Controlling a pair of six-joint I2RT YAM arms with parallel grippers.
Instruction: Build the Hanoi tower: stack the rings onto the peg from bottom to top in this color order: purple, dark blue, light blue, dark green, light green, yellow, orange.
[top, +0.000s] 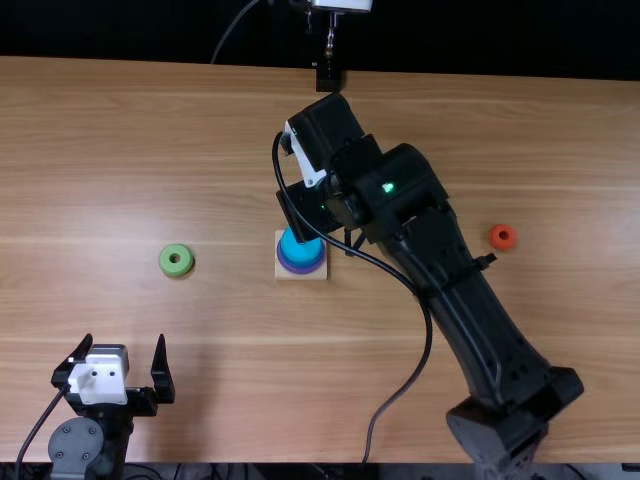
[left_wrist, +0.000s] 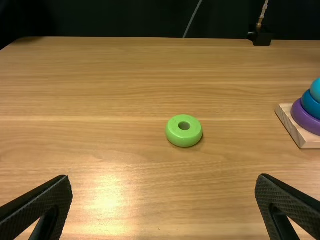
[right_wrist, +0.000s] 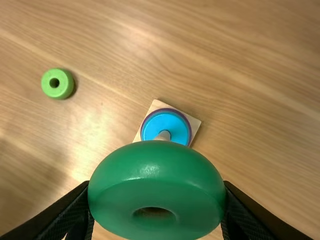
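From here, the right fingers (right_wrist: 72, 210) clamp the dark green ring (right_wrist: 156, 182) at lower middle, the peg (right_wrist: 163, 135) showing just above it mid-frame; left fingers (left_wrist: 47, 200) are apart.

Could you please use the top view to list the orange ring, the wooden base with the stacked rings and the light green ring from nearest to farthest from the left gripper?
From the left gripper:
1. Light green ring, to the left of the base.
2. Wooden base, near the middle.
3. Orange ring, off on the right side.
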